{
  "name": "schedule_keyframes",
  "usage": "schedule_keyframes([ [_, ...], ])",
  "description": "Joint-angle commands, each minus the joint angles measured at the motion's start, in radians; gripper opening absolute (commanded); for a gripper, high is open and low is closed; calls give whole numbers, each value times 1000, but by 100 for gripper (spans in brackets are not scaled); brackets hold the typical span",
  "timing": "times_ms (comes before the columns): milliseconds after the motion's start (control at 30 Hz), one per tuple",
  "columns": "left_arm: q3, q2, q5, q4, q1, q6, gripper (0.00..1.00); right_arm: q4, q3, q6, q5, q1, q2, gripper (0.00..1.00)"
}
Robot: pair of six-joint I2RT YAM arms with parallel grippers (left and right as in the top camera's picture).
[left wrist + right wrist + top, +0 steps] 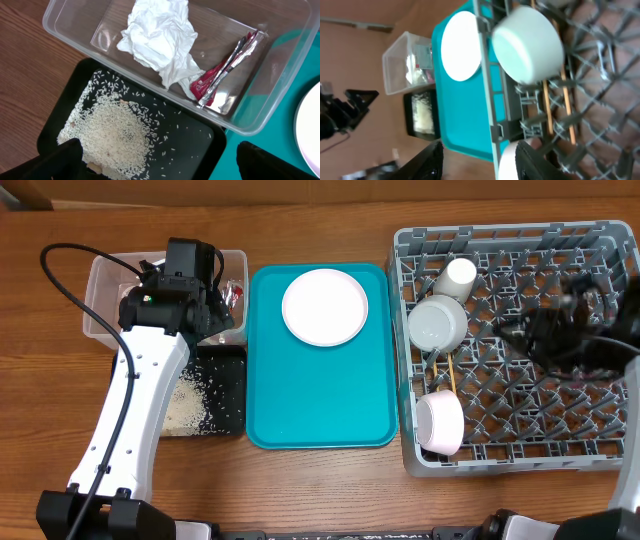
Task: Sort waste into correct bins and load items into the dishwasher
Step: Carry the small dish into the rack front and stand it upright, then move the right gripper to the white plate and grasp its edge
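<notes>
Left wrist view: left end effector point(159, 146) is spread wide with nothing in it, its two dark fingers point(55, 161) in the bottom corners. Below it is the black tray point(192, 137) holding a pile of loose rice grains point(112, 132). The clear tub point(65, 37) runs across the top of the frame, touching the black tray's far edge. Inside it, the crumpled tissue point(160, 40) lies in the middle and the red wrapper point(222, 72) to its right. A strip of the teal tray point(311, 65) and the rim of the white plate point(310, 131) show at the right edge.

Right wrist view: right end effector point(479, 147) is open and grips nothing, fingers at bottom centre. It hangs over the middle of the grey dish rack point(605, 115). One white bowl point(530, 42) sits in the rack at the top of the frame. The chopsticks point(554, 105) lie on the lattice just below it. The rim of the second bowl point(506, 162) peeks in between the fingers at the bottom edge. Plate on the teal tray, upper left.

Overhead view: tub upper left, black tray directly below it, teal tray centre with the plate in its upper half, rack at right. Small cup point(460, 275) is in the rack's upper left, the bowls below it along the left side. Right end effector is blurred over mid-rack. All on a wooden surface point(320, 480).
</notes>
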Motion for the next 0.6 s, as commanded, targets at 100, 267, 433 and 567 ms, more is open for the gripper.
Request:
schedule_keyframes([
  [100, 12, -4, -3, 1, -5, 13, 100, 95, 109, 174, 301, 281, -5, 49],
  [267, 12, -4, -3, 0, -5, 13, 100, 232, 109, 224, 494, 565, 14, 49],
  [433, 12, -4, -3, 0, -5, 13, 100, 366, 93, 229, 719, 785, 82, 55],
  [567, 12, -4, -3, 0, -5, 13, 100, 450, 89, 279, 819, 887, 172, 30],
])
